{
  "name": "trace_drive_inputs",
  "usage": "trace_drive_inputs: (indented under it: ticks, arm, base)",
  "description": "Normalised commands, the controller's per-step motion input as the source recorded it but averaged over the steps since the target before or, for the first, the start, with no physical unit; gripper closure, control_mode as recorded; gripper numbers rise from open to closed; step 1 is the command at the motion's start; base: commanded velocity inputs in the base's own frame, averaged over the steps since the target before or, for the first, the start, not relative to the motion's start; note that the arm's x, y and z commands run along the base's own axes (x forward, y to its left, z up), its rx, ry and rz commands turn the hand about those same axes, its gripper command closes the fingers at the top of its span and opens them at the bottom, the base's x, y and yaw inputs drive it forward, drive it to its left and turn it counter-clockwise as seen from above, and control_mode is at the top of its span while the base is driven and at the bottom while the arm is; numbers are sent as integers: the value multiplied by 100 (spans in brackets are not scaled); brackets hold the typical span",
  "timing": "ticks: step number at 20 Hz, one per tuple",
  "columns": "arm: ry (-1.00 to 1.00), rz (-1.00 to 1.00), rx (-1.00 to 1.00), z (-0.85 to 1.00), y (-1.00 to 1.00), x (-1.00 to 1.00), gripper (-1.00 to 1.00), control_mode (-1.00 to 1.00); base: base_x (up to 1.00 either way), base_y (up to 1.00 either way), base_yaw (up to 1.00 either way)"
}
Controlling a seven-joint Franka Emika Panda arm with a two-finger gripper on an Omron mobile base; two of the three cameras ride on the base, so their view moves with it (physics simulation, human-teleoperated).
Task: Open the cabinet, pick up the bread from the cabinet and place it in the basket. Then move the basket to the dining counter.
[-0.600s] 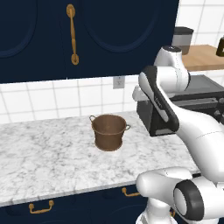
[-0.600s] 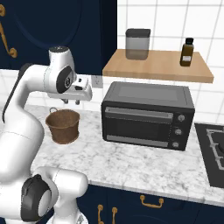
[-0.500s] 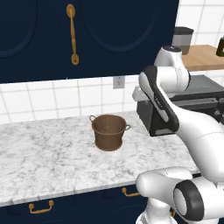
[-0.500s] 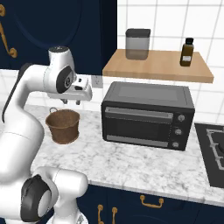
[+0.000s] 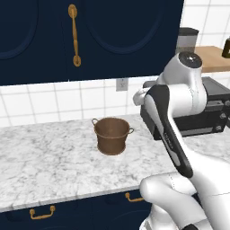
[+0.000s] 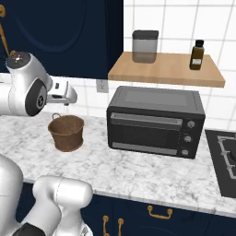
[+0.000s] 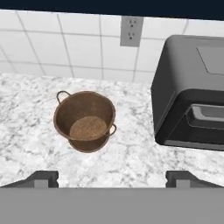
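Observation:
The dark navy cabinet hangs above the worktop with both arched doors closed; its long brass handle runs vertically at the left. The bread is hidden. The brown woven basket stands upright and empty on the marble worktop, below the cabinet. My gripper hovers above the worktop, just right of the basket and on the near side of it, open with nothing between its fingers. The dining counter is out of view.
A black toaster oven sits right of the basket, close to my hand. Above it a wooden shelf carries a canister and a dark bottle. A stove lies far right. Navy drawers run under the worktop.

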Motion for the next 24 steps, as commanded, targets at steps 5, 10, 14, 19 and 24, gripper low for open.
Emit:
trace_drive_inputs:
  ticks: [5,10,14,19,24]
  arm:
    - [-34,-2,1,87,90,-16,-100,-100]
    - [-33,-1,6,85,92,0,-100,-100]
    - [-12,-11,34,47,92,-1,-100,-100]
    - [-12,-6,28,52,63,0,-100,-100]
    - [3,1,4,34,27,2,-100,-100]
  base:
    - [0,0,0]
    - [0,0,0]
    - [0,0,0]
    - [0,0,0]
    - [0,0,0]
